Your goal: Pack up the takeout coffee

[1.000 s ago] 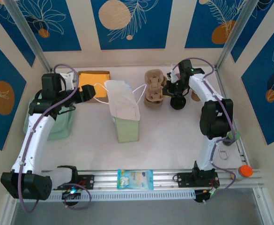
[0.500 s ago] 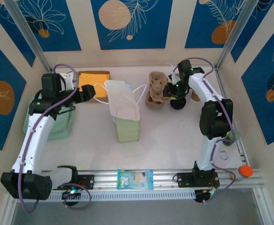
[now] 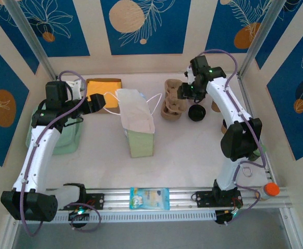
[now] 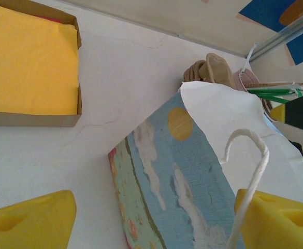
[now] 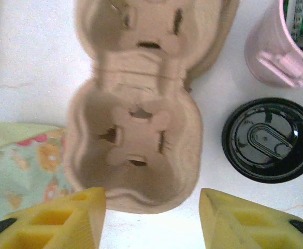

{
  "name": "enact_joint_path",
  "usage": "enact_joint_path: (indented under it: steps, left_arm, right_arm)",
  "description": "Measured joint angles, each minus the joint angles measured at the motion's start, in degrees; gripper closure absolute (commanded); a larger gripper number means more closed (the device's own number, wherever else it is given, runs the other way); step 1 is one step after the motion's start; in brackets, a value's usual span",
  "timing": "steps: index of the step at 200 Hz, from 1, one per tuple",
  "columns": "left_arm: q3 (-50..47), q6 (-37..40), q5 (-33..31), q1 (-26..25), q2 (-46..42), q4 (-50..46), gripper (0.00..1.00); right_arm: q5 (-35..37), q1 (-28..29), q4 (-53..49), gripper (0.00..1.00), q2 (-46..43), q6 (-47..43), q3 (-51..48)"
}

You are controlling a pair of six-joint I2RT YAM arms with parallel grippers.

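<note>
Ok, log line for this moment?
left gripper open by bag | right gripper open above cup carrier | coffee upright on table beside cup carrier, unpacked

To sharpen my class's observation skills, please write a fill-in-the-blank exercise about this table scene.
The coffee cup has a ____ lid.
The coffee cup stands on the ____, outside the paper bag.
The right gripper, above the cup carrier, is ____ and holds nothing.
Missing words: black; table; open.
</note>
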Motion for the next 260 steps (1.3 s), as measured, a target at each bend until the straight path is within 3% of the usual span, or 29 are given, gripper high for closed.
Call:
enact_joint_path:
  steps: [30,77,119,260]
  left_arm:
    - [-0.1,0.0,0.6,0.1,-0.2,0.0,0.2]
    - [-1.2,0.0,1.3,0.1,-1.7,0.5,0.2]
    - [-1.9,0.0,1.7,0.1,-1.9,1.2,0.2]
    - [-2.1,0.0,1.9,0.2,-1.9,1.3,0.2]
  right_arm:
    - [1.7,2.2,-1.8,0.46,2.7,1.9,8.0]
    - [4.0,3.0,-5.9,0.45,15.1,4.2,18.9]
    - [5.0,3.0,-9.2,0.46,20.6,4.8,22.1]
    - [5.0,3.0,-10.0,0.48,24.2,5.7,25.7]
